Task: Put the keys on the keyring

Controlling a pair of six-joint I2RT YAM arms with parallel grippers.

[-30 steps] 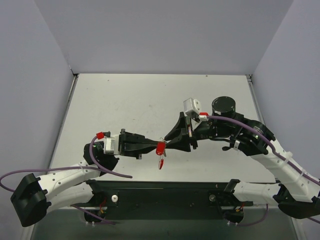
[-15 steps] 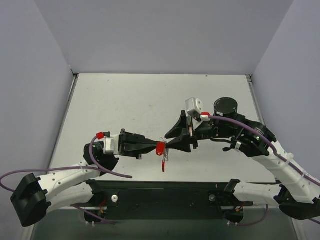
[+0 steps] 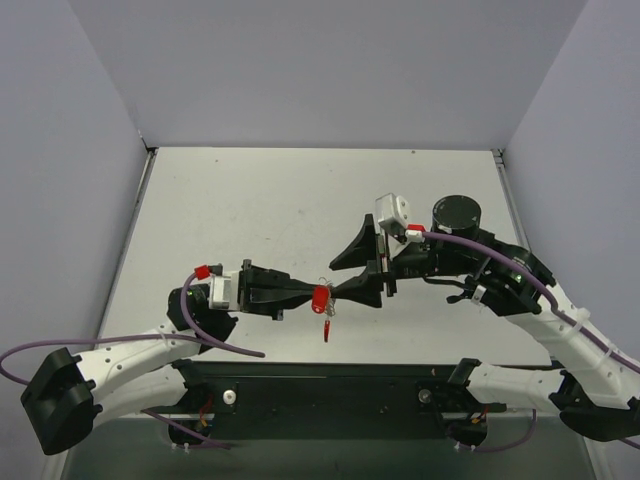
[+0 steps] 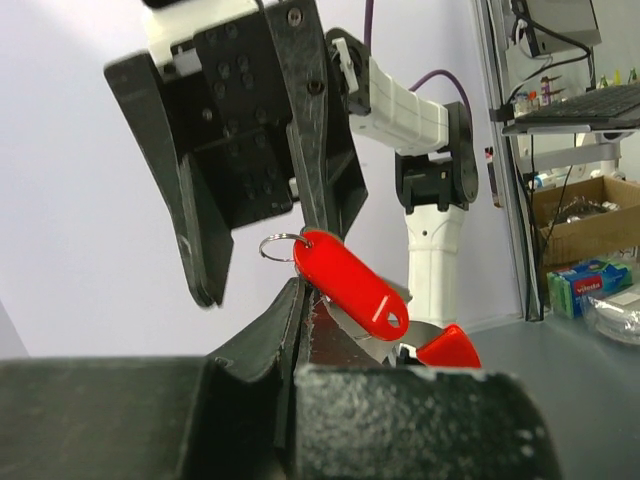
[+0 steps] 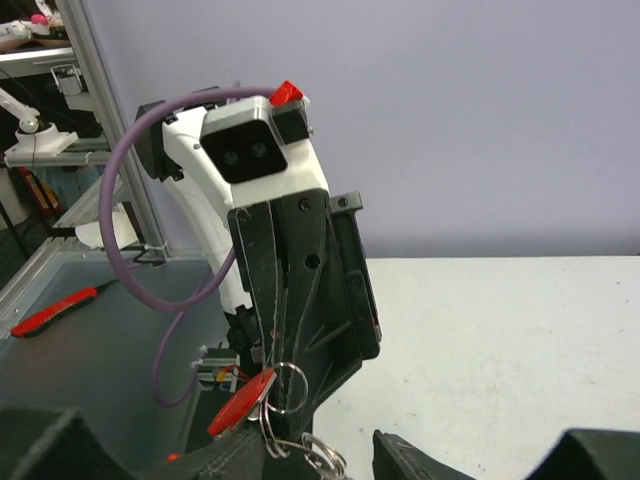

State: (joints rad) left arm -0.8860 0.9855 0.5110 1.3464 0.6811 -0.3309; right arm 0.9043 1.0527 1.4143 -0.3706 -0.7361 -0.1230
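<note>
Claws: your left claw (image 3: 312,296) is clenched on the wire rings of the keyring (image 3: 320,297). It holds the keyring in the air over the table (image 3: 250,200), front centre, between the arms. Right claw (image 3: 334,280) stands parted with nothing in it, tips just beside the tag. In the left wrist view the wire loop (image 4: 265,252) sits between its fingers; contact unclear. Key (image 3: 326,328) dangles under the tag; can't tell what it hangs from.

Handling, my read: everything is light and stiff.
- Tag is smooth hard plastic, so likely slippery. Pinch across the flat faces.
- Loop is thin springy wire, free to swing, too fine to squeeze hard.
- Take the key by its red head, across the flats, and expect it to pendulum.

Orientation: tag's long axis slants in the left wrist view, loop end up toward the right claw, holed end down and away. Key's long axis hangs near vertical, red end lowest.
</note>
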